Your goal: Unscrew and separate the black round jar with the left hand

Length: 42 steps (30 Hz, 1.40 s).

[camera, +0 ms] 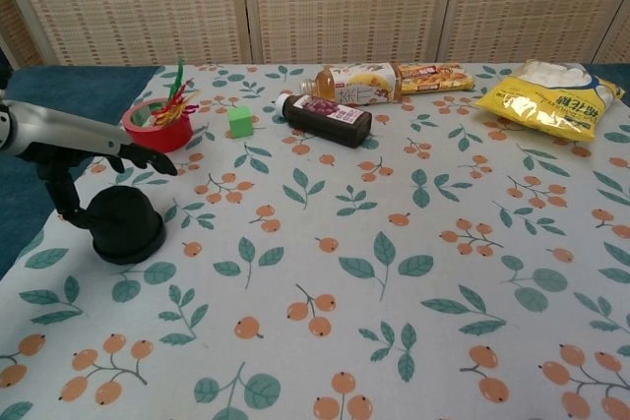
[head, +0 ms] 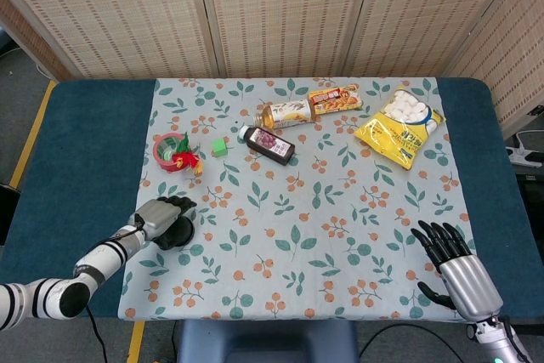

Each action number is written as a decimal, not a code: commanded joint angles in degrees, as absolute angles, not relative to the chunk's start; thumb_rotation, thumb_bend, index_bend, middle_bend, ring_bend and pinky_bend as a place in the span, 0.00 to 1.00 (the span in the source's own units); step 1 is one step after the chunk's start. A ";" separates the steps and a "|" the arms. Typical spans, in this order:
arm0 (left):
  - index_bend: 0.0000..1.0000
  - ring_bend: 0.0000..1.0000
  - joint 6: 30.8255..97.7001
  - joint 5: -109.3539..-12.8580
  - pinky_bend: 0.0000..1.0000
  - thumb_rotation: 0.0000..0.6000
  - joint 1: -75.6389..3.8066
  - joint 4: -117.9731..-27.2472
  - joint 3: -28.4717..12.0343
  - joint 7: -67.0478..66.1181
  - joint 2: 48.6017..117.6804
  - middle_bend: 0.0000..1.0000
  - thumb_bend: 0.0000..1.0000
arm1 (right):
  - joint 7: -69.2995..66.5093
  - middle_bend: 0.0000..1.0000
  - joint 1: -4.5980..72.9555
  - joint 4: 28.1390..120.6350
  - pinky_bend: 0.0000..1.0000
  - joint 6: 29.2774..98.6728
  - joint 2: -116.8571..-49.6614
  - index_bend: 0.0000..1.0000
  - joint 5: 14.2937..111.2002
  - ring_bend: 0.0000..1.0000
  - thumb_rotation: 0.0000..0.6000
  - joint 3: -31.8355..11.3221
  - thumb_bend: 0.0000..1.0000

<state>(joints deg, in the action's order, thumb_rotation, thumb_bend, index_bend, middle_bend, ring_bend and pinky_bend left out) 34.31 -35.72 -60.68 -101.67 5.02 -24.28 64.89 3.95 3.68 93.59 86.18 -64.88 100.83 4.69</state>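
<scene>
Near the left edge of a floral tablecloth (head: 340, 235), toward the robot's side of the table, sits the black round jar (camera: 126, 225), upright on its wider base with a domed top. From the head view the left hand (head: 163, 215) lies over the jar (head: 180, 231), its dark fingers arched across the top. From the chest view the fingers (camera: 148, 157) reach out above the dome and a thumb comes down beside the jar's left side; whether the hand truly grips the jar or only cups it cannot be told from these views. The jar rests on the cloth and its two parts are still together.

Farther from the robot, well apart from the jar, stands a red tape roll (head: 171, 151) with colourful sticks poking out of it, and just right of that a small green cube (head: 220, 147). Beyond the cube, toward the middle of the table's far side, a dark bottle (head: 269, 144) with a purple label lies on its side. Just behind it lies a pale yellow bottle (head: 286, 113), also on its side, and next to that an orange snack packet (head: 334, 99). At the far right a yellow bag (head: 399, 127) with white puffs pictured on it lies flat.

Down at the near right corner, seen only from the head view, the right hand (head: 452, 268) hovers over the cloth's edge, holding nothing, its dark fingers spread apart. A blue table (head: 81, 150) shows around the cloth, with woven screens (head: 280, 10) behind.
</scene>
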 commanded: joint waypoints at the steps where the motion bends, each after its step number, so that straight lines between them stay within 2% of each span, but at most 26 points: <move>1: 0.00 0.00 34.63 -31.83 0.11 1.00 -63.26 -100.70 7.60 -26.39 65.97 0.00 0.35 | 3.85 0.00 3.62 93.61 0.00 86.35 -64.88 0.00 100.87 0.00 1.00 4.66 0.12; 26: 0.00 0.00 35.21 -14.25 0.24 1.00 -76.96 -99.29 18.03 -32.73 72.02 0.01 0.35 | 4.32 0.00 3.66 93.81 0.00 85.98 -64.97 0.00 100.64 0.00 1.00 4.64 0.12; 29: 0.02 0.02 36.16 -14.53 0.30 1.00 -77.21 -99.20 18.47 -32.76 72.57 0.07 0.36 | 4.38 0.00 3.69 93.80 0.00 85.87 -65.00 0.00 100.60 0.00 1.00 4.65 0.12; 34: 0.21 0.18 37.99 -14.85 0.43 1.00 -77.50 -99.30 19.64 -33.66 73.35 0.27 0.35 | 4.42 0.00 3.68 93.84 0.00 85.86 -64.98 0.00 100.50 0.00 1.00 4.61 0.12; 42: 0.38 0.29 40.38 -16.13 0.51 1.00 -76.97 -99.56 20.85 -34.49 74.20 0.44 0.40 | 4.34 0.00 3.64 93.90 0.00 85.98 -64.91 0.00 100.43 0.00 1.00 4.55 0.12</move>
<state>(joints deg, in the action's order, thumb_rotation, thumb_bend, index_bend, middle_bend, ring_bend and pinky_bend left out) 39.53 -15.22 -77.43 -99.52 20.66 -34.31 73.90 4.34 3.64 93.89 85.98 -64.91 100.43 4.55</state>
